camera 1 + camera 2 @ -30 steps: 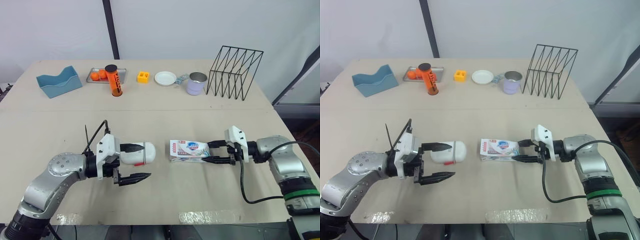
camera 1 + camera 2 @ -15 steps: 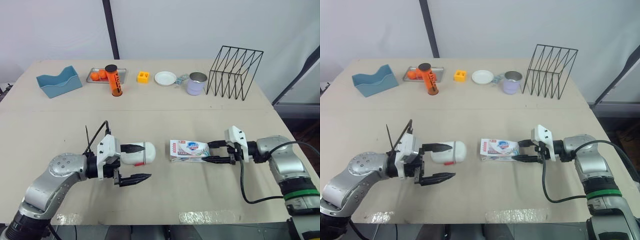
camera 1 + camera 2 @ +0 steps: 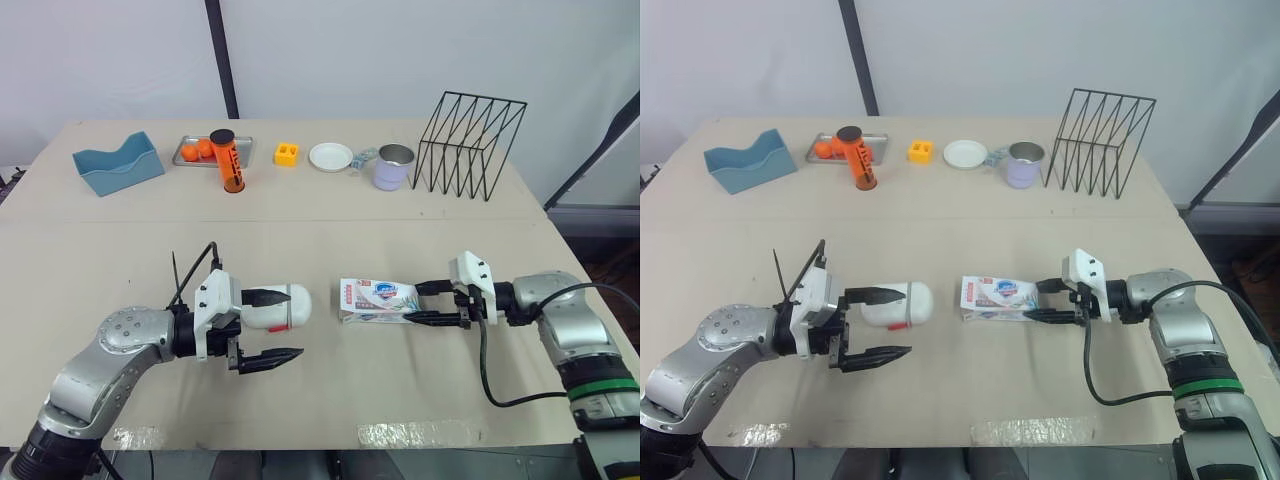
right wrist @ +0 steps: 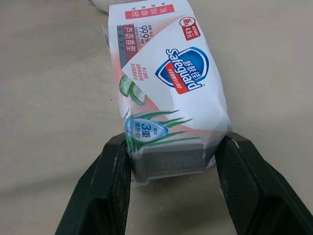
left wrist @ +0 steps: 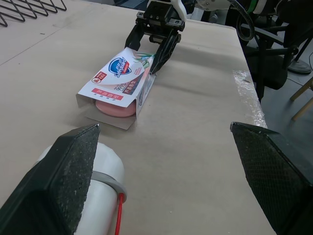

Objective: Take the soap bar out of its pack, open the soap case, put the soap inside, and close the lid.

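Head view: soap pack [image 3: 378, 299] lies flat mid-table [image 3: 320, 230], long axis across the robot. Right hand [image 3: 415, 305] is closed on its far-right end. Soap case [image 3: 275, 308], a white rounded shell with a red band, sits left of the pack, a gap between them. Left hand [image 3: 296, 324] is spread wide: one finger is above the case, the other is well off it, so nothing is clamped.

Back row: blue tray [image 3: 118, 163], orange bottle [image 3: 229, 160], yellow block [image 3: 287, 154], white plate [image 3: 330, 157], mug [image 3: 394, 166], wire rack [image 3: 470, 145]. All are well apart from the work and no obstruction.

Left wrist view: the pack's open mouth faces this hand, with the pink soap bar [image 5: 115, 107] showing inside. The case sits below one finger, roughly in line with the mouth. It probably needs clearing first.

Right wrist view: both fingers [image 4: 105, 196] press the pack's sealed end.

Handling guess: the pack is thin, light and crushable, so keep hold at the sealed end. The bar is stiff and likely slick; pinch its exposed end. The case is smooth and may roll; grip across its body.
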You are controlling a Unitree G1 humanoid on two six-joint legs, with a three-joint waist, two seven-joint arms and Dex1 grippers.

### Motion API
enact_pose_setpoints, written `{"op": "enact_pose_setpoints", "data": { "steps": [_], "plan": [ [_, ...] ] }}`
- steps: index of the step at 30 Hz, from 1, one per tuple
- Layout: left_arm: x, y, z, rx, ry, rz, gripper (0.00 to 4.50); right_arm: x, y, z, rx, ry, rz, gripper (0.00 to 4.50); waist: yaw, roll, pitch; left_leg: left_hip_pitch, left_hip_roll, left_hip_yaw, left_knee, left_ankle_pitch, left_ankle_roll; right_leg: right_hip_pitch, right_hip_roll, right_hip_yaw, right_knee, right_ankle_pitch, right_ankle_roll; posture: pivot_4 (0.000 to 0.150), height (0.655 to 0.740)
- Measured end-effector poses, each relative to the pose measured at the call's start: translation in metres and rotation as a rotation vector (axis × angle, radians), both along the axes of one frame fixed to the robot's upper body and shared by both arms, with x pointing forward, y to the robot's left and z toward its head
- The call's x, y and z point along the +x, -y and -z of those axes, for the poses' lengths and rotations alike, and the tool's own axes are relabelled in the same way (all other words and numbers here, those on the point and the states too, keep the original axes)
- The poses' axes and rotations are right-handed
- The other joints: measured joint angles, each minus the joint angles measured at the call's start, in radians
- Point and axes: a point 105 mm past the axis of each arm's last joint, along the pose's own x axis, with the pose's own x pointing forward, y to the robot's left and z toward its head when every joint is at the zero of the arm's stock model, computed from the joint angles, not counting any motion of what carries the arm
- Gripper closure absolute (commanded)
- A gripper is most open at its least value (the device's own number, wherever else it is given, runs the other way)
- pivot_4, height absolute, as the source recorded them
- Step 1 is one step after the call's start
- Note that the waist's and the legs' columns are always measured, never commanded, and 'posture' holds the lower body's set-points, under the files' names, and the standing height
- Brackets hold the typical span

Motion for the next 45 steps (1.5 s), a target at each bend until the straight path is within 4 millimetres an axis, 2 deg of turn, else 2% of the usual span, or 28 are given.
{"op": "enact_pose_setpoints", "data": {
  "steps": [2,4,5,8,9,16,26,34,45],
  "plan": [
    [0.000,0.000,0.000,0.000,0.000,0.000,0.00,-0.001,0.002,-0.002,-0.011,-0.005,0.000,1.94,0.000,0.000,0.000,0.000,0.000,0.000,0.000,0.000,0.000,0.000,0.000,0.000,0.000,0.000,0.000,0.150,0.7400],
    [0.000,0.000,0.000,0.001,0.000,0.001,0.00,-0.003,0.007,-0.010,-0.048,-0.002,-0.010,1.94,0.000,0.000,0.000,0.000,0.000,0.000,0.000,0.000,0.000,0.000,0.000,0.000,0.000,0.000,0.000,0.150,0.7400],
    [-0.001,0.000,0.000,0.001,-0.002,0.007,0.00,-0.002,0.008,-0.022,-0.075,0.011,-0.024,1.94,-0.001,0.000,0.000,0.000,0.000,0.000,0.000,0.000,0.000,0.000,0.000,0.000,0.000,0.000,0.000,0.150,0.7400],
    [-0.001,0.000,0.000,0.002,-0.003,0.009,0.00,-0.002,0.007,-0.032,-0.098,0.019,-0.032,1.94,0.000,0.001,0.001,0.000,0.000,0.000,0.000,0.000,0.000,0.000,0.000,0.000,0.000,0.000,0.000,0.150,0.7400],
    [0.000,-0.001,0.001,0.003,-0.008,0.006,0.00,-0.002,0.007,-0.046,-0.129,0.026,-0.046,1.94,0.000,0.002,0.001,0.000,0.000,0.000,0.000,0.000,0.000,0.000,0.000,0.000,0.000,0.000,0.000,0.150,0.7400],
    [0.002,-0.002,0.002,0.009,-0.009,0.000,0.00,-0.005,-0.003,-0.066,-0.153,0.024,-0.075,1.94,0.000,0.002,0.001,0.000,0.000,0.000,0.000,0.000,0.000,0.000,0.000,0.000,0.000,0.000,0.000,0.150,0.7400],
    [0.002,-0.002,0.003,0.012,-0.008,-0.001,0.00,-0.009,-0.005,-0.068,-0.153,-0.002,-0.090,1.94,0.000,0.002,0.001,0.000,0.000,0.000,0.000,0.000,0.000,0.000,0.000,0.000,0.000,0.000,0.000,0.150,0.7400],
    [0.003,-0.003,0.004,0.015,-0.011,-0.002,0.00,-0.013,0.004,-0.073,-0.163,-0.008,-0.080,1.94,0.000,0.002,0.001,0.000,0.000,0.000,0.000,0.000,0.000,0.000,0.000,0.000,0.000,0.000,0.000,0.150,0.7400],
    [0.005,-0.003,0.005,0.020,-0.017,0.017,0.00,-0.022,0.045,-0.069,-0.132,-0.034,0.063,1.94,0.000,0.002,0.001,0.000,0.000,0.000,0.000,0.000,0.000,0.000,0.000,0.000,-0.001,0.000,0.000,0.150,0.7400]
  ]
}}
